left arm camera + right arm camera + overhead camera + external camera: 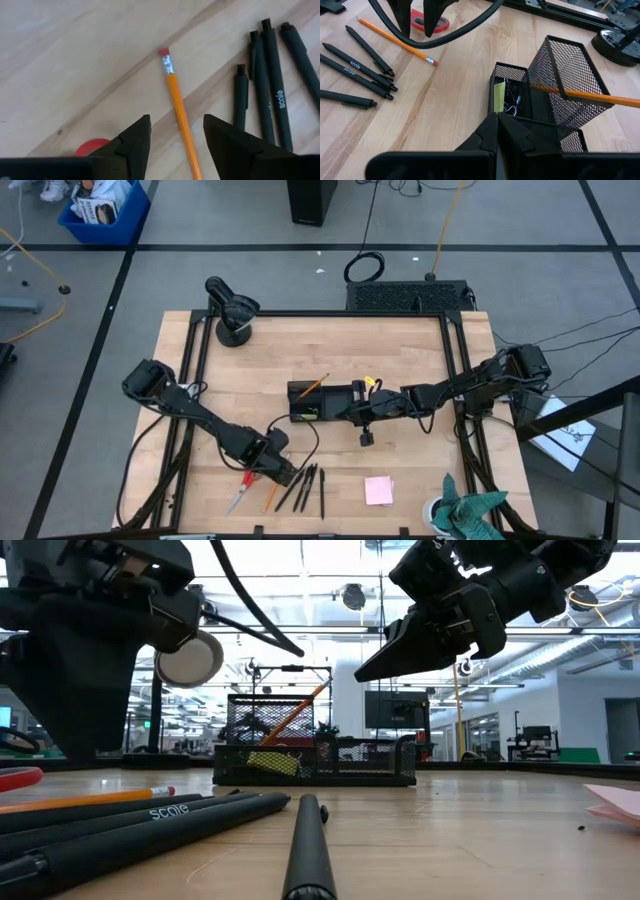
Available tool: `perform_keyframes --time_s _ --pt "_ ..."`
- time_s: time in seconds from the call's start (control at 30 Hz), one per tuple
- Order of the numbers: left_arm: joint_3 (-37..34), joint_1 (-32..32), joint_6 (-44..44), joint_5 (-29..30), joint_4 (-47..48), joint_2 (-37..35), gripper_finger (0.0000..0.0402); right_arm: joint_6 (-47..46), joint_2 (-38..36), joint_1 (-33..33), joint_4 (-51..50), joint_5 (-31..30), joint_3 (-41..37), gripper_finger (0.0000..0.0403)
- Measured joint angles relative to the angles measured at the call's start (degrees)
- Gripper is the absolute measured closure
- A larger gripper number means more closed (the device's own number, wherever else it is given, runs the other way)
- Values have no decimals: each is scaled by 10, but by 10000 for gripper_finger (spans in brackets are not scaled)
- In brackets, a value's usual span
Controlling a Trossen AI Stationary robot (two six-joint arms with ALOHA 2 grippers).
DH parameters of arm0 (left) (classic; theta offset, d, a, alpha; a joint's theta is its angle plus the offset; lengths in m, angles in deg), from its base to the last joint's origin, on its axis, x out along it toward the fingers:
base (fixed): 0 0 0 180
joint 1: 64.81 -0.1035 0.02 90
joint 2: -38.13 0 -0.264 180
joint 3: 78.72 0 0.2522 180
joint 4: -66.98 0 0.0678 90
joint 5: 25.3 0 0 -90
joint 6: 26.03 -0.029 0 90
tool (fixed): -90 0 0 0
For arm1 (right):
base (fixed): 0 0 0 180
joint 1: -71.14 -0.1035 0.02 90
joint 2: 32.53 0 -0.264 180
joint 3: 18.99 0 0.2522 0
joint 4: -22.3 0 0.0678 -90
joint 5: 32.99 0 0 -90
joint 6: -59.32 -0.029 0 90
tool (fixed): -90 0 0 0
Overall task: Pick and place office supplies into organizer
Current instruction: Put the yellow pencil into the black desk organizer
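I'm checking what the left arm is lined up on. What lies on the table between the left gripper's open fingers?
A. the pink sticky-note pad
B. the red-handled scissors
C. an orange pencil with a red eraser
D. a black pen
C: in the left wrist view the orange pencil with a red eraser runs between the open left gripper, while the black pens lie off to one side.

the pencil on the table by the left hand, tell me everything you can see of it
The orange pencil is a slim wooden-looking stick with a silver metal band and a pink-red eraser on the end; its sharpened tip is in sight at the other end. It lies flat on the wooden table, beside the black pens without touching them, with the red-handled scissors on its other side. The left hand hovers over it with fingers open on either side, not gripping it.
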Motion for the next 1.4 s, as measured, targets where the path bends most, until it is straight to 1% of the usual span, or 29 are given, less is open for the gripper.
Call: perform_keyframes --time_s 0.17,0.27,0.37,0.5,0.63,0.83,0.93,1.03,1.23,1.4 --pt "0 0 -22 14 -37 17 213 0 0 0 0 0 0 399" --pt "0 0 -35 2 -49 46 213 0 0 0 0 0 0 399" --pt "3 0 -34 -6 -50 63 213 -4 0 0 0 4 0 399" --pt "2 0 -32 -10 -50 72 213 -4 0 0 3 29 0 399" --pt "2 1 -32 1 -50 73 213 -4 0 -1 7 29 0 399" --pt "6 5 -54 4 -44 101 216 -4 0 -1 6 29 0 399" --pt "7 7 -60 4 -38 104 231 -4 0 -1 5 28 0 399" --pt "8 7 -61 9 -26 104 256 -4 0 -1 5 28 0 399" --pt "11 7 -91 13 -19 108 298 -3 0 0 5 28 0 399" --pt "11 7 -107 16 -17 108 308 -4 0 0 10 28 0 399"
